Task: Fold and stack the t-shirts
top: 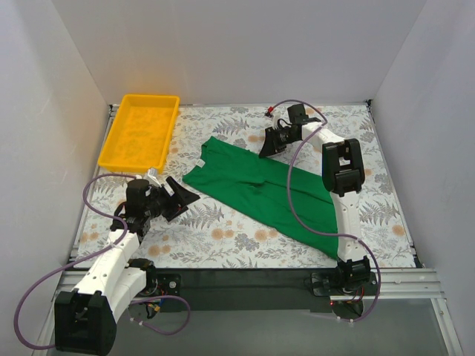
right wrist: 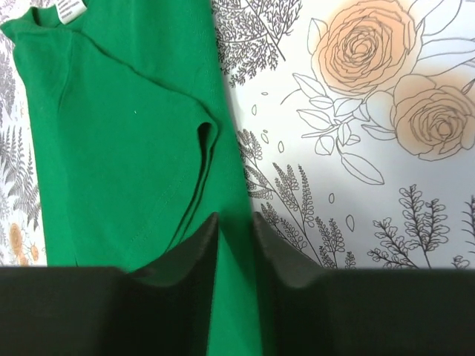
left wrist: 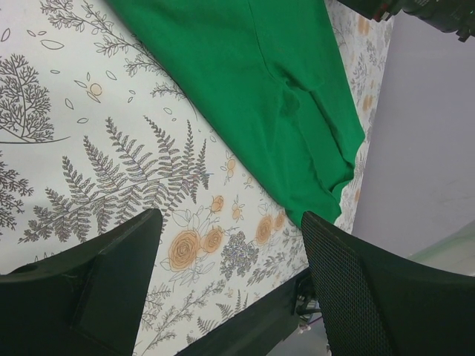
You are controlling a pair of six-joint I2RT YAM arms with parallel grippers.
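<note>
The green t-shirt (top: 260, 185) lies folded lengthwise in a long strip, slanting from the table's middle back to the front right, with its white neck label (top: 201, 162) at the left end. My right gripper (top: 267, 147) is at the shirt's far edge. In the right wrist view its jaws (right wrist: 235, 219) stand nearly closed with the shirt's edge (right wrist: 111, 148) between them, and the label (right wrist: 70, 9) is at top left. My left gripper (top: 180, 200) is open and empty, low over the table left of the collar. In its wrist view (left wrist: 231, 222) the shirt (left wrist: 260, 89) lies ahead, apart from it.
A yellow plastic tray (top: 141, 130) stands at the back left, apart from the shirt. White walls close in the left, back and right sides. A black rail (top: 245, 278) runs along the table's near edge. The cloth is floral patterned.
</note>
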